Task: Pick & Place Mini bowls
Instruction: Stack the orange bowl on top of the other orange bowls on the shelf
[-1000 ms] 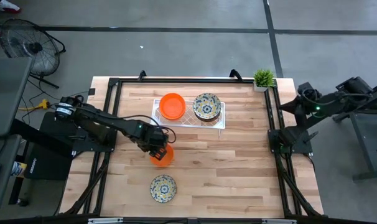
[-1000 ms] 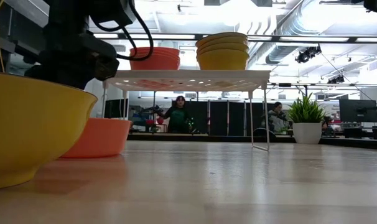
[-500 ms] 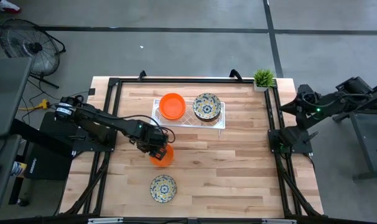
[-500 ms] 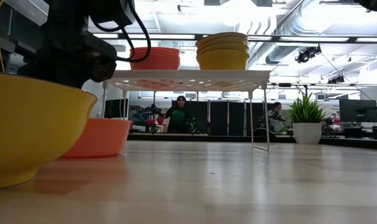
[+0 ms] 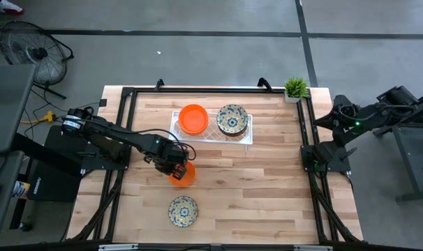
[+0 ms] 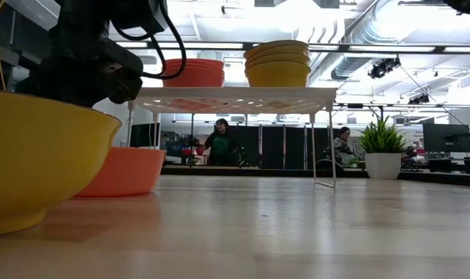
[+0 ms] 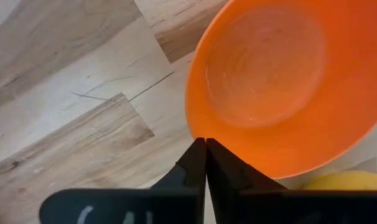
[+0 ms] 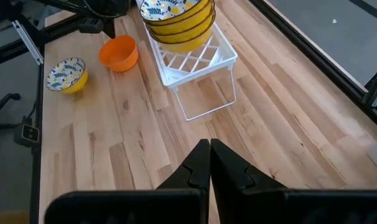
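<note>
Change: left gripper has just clamped shut at the orange bowl's rim, fingers meeting.
Meaning: grip doubtful; bowl probably missed.
Right gripper: clenched, parked aside.

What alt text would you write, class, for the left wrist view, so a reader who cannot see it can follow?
An orange mini bowl sits upright on the wooden table, seen from above. The left gripper is shut at the bowl's rim. A yellow bowl's edge peeks in beside it.
</note>
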Controlling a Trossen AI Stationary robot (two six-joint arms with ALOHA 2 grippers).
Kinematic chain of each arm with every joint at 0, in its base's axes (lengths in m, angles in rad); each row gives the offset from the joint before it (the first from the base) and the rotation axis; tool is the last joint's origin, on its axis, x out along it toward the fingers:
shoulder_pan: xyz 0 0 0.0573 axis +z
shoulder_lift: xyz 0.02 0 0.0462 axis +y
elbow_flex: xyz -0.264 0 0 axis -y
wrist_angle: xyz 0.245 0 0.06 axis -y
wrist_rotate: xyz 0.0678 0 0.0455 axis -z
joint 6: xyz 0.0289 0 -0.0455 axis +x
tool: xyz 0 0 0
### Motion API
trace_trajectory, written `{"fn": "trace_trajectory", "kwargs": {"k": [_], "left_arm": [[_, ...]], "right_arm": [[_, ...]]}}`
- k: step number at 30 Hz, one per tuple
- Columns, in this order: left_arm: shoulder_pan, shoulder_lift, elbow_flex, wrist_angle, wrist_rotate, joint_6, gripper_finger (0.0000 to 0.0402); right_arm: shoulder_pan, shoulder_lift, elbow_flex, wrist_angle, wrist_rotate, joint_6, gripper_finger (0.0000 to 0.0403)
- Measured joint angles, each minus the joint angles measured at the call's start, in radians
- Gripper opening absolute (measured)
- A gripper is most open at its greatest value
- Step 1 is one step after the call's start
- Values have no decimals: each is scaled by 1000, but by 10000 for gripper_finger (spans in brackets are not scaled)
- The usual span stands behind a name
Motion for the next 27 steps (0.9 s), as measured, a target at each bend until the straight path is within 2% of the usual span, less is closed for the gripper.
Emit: {"fn": "trace_trajectory", "kwargs": {"k": [23, 27], "left_arm": [[0, 0, 0, 83, -91, -95, 3], [0, 0, 0, 99, -87, -71, 20]], "right_arm": [[0, 0, 0, 0, -32, -26, 0], [0, 0, 0, 0, -32, -26, 0]]}}
